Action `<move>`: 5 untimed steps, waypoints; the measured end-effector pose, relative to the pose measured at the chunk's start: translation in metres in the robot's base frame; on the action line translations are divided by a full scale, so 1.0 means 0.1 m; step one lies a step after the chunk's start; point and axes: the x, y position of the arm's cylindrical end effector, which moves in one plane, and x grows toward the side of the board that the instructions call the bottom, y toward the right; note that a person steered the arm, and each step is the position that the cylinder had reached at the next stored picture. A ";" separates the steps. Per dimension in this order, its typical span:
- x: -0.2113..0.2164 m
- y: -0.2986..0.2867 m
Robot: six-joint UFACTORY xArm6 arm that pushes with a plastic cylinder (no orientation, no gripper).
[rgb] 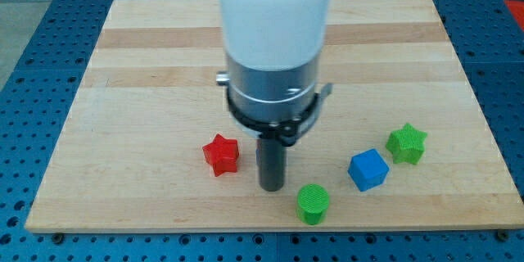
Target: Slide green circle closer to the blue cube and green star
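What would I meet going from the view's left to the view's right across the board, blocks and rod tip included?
red star → my tip → green circle → blue cube → green star

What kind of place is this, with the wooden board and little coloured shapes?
Probably a robotics lab bench. A wooden board lies on a blue perforated table, the sort used for mounting equipment. My tip stands among small plastic test blocks, between a red star and a green circle.
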 end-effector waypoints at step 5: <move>0.41 1.48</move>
